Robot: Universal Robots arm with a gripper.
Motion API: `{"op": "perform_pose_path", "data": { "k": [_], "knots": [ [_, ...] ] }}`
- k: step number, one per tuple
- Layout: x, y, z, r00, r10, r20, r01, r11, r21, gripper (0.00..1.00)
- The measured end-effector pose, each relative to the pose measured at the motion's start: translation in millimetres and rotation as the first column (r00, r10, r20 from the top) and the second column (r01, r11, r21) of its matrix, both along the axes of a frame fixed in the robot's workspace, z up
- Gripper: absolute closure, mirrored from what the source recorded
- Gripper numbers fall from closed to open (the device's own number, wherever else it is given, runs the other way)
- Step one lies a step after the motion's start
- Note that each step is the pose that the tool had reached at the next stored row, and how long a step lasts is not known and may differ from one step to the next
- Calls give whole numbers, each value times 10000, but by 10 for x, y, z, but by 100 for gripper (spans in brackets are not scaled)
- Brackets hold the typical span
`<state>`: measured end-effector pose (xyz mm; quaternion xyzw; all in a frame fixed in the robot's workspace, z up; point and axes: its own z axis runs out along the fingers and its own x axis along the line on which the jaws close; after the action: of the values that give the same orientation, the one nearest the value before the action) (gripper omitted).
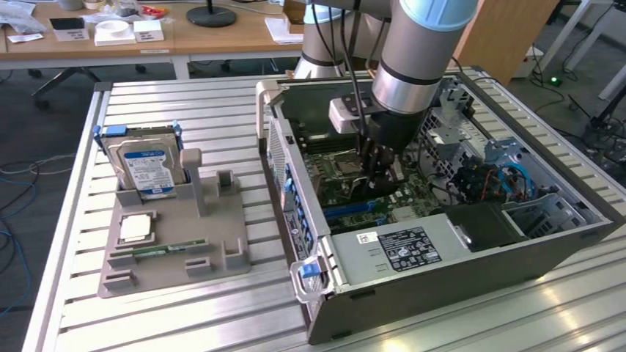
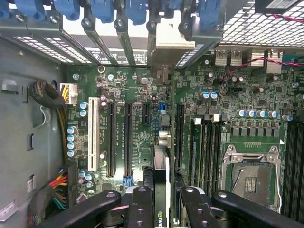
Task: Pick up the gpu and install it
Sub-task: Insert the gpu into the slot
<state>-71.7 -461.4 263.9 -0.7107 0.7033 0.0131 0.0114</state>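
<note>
We see the open computer case (image 1: 470, 282) on its side on the slatted table (image 1: 196, 319), holding one motherboard (image 2: 137, 90), one black-labelled power supply (image 1: 401, 249) and one open processor socket (image 2: 249, 178). Inside it the gripper (image 2: 164, 199) is clamped from both sides on the gpu (image 2: 162, 166), which stands on edge just above the board, near two long black slots (image 2: 110, 140) and one white slot (image 2: 93, 137). Beside the case, the grey holder (image 1: 176, 268) carries one upright hard drive (image 1: 146, 169), one square chip (image 1: 135, 229) and one green RAM stick (image 1: 168, 249).
</note>
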Motion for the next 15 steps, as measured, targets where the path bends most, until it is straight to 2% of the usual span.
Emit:
{"op": "perform_pose_path", "data": {
  "k": [15],
  "knots": [
    [-15, -5, 0, 10000, -1, 0, 1, 10000, 0, 74]
  ]
}}
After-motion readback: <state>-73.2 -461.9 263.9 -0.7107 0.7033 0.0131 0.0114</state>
